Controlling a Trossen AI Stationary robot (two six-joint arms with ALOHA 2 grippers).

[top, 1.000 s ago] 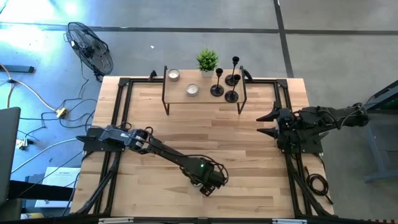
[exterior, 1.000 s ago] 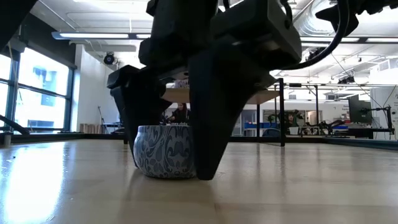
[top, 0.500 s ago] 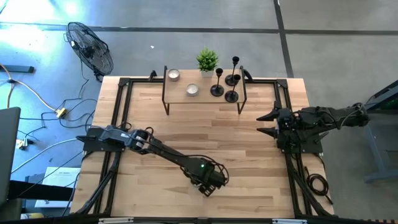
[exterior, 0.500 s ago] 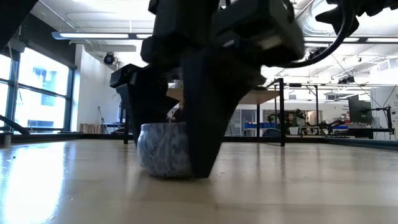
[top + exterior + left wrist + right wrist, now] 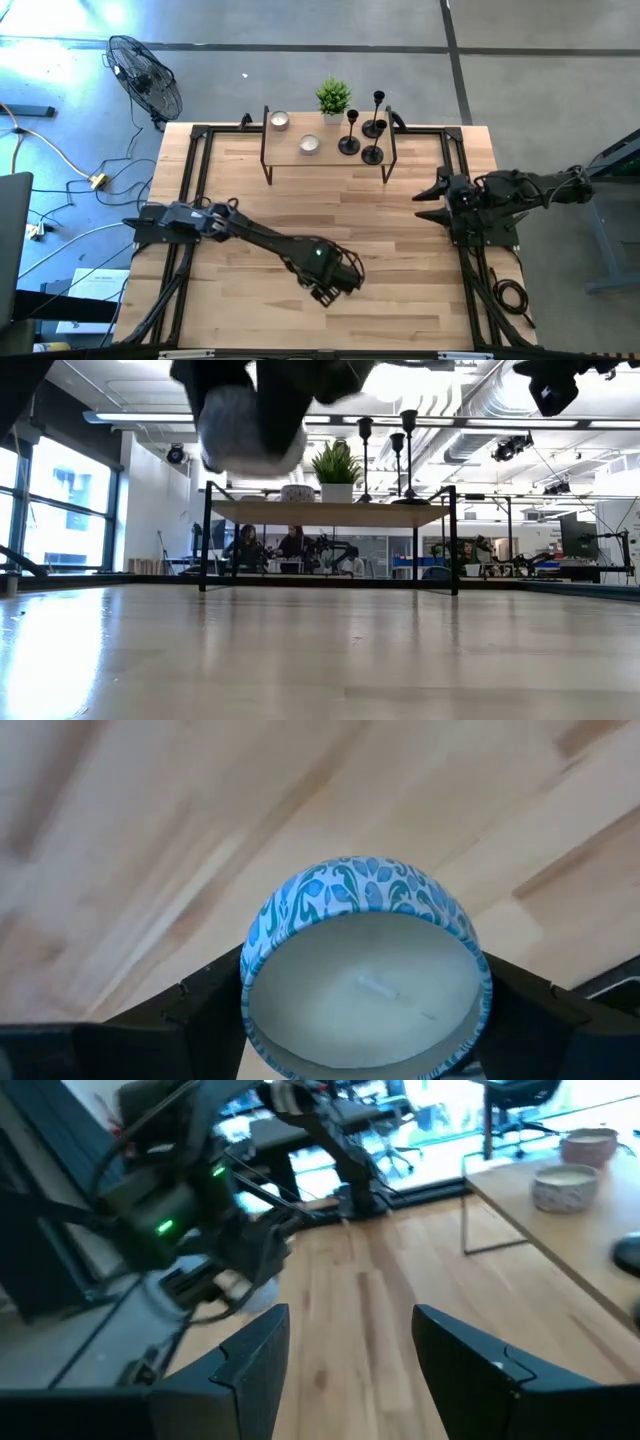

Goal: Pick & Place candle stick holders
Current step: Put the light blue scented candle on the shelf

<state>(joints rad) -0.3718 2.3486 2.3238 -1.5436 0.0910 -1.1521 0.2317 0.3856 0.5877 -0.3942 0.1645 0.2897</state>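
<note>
The left gripper (image 5: 365, 1020), clamped on a blue-patterned candle tin (image 5: 365, 965), has lifted it off the table (not a task item). The candle stick holders (image 5: 365, 128) remain shelved; the right gripper (image 5: 350, 1350) apparently idles, parted and empty.

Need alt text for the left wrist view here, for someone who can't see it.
A round blue-and-white patterned candle tin, white wax and short wick showing, sits between the left gripper's two dark fingers, held above the light wooden table.
</note>
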